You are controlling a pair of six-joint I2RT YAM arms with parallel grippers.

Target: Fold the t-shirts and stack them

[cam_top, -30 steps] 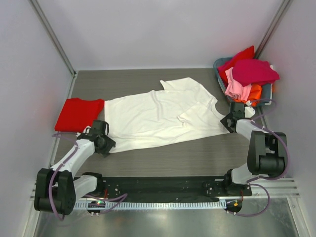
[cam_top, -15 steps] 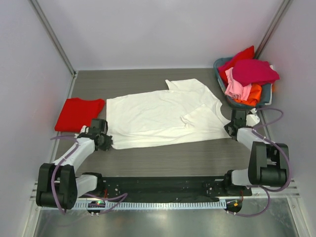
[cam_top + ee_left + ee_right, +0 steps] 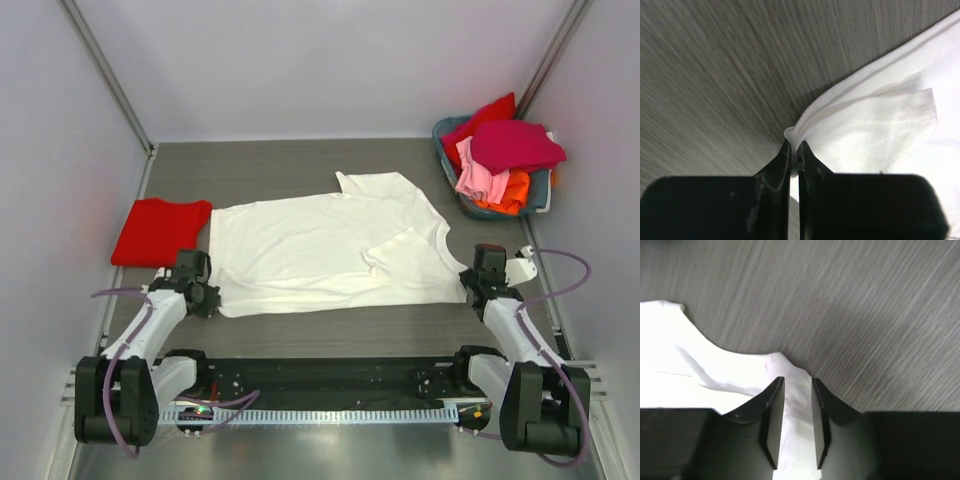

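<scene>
A large white t-shirt [image 3: 330, 245] lies spread flat across the middle of the table. My left gripper [image 3: 205, 297] sits at its near left corner and is shut on a pinch of that white cloth [image 3: 880, 125], the fold bunched at the tips of the left gripper [image 3: 795, 145]. At the near right corner, my right gripper [image 3: 470, 283] is open. In the right wrist view, the white shirt [image 3: 715, 375] lies loose between the parted jaws of that gripper [image 3: 797, 382]. A folded red t-shirt [image 3: 160, 230] rests at the left.
A grey-blue basket [image 3: 443, 150] stands at the back right, holding a magenta shirt [image 3: 515, 145], a pink one [image 3: 475, 175], an orange one [image 3: 515, 187] and a red one [image 3: 485, 115]. White walls close in the table on both sides and at the back.
My right gripper moved toward the near edge, dragging the white shirt flatter and nearer. The left one closed on its corner. The right one's jaws have parted from the cloth.
</scene>
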